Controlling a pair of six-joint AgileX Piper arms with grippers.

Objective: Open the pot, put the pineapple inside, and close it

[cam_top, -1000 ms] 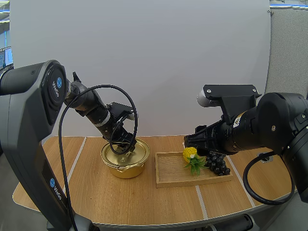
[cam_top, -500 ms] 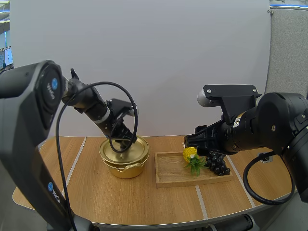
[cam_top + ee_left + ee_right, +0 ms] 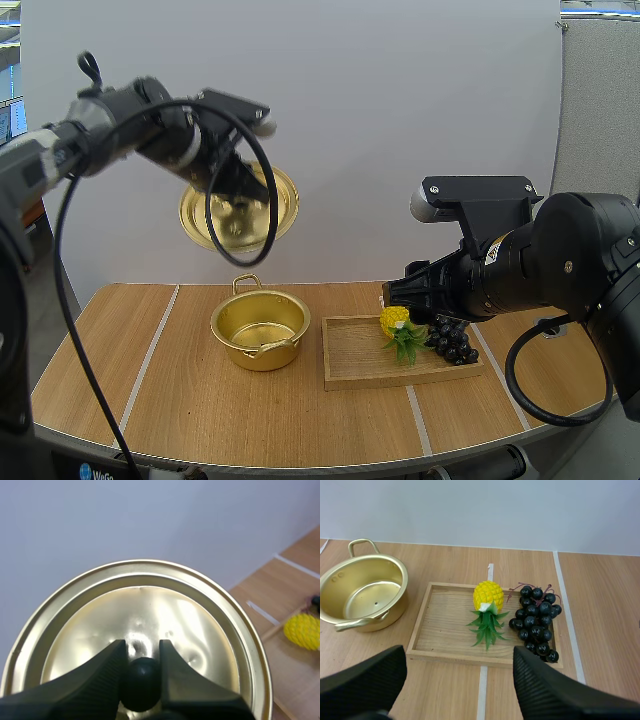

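- Brass-gold lid (image 3: 150, 612) hangs in the upper left of the high frame, well above the counter (image 3: 250, 420) and clear of the pot (image 3: 265, 357). It is tilted steeply, almost on edge.
- Black knob (image 3: 142, 685) at the middle of the lid sits between the two fingers of the left hand (image 3: 142, 651), which is clamped on it from both sides and carries the lid by it alone.
- Open and empty, the pot stands on the counter a little left of the centre of the high frame, directly below the lid. Its shiny bottom is bare. One loop handle points to the back of the counter and the other to the front.
- Wooden tray (image 3: 355, 362) lies just right of the pot, with a narrow strip of counter between them.
- Yellow pineapple (image 3: 488, 596) lies on the tray right of its middle, the body toward the back and the green leaves toward the front edge.
- Dark grapes (image 3: 536, 622) lie at the right end of the tray, just beside the pineapple. Whether the leaves touch them cannot be told.
- Right hand (image 3: 457, 656) is open, its fingers spread wide with nothing between them. It hovers over the front edge of the tray, apart from the fruit, with the pineapple straight ahead of the gap.
- Seen from above, the right arm fills the right of the frame, its front end above the back edge of the tray.
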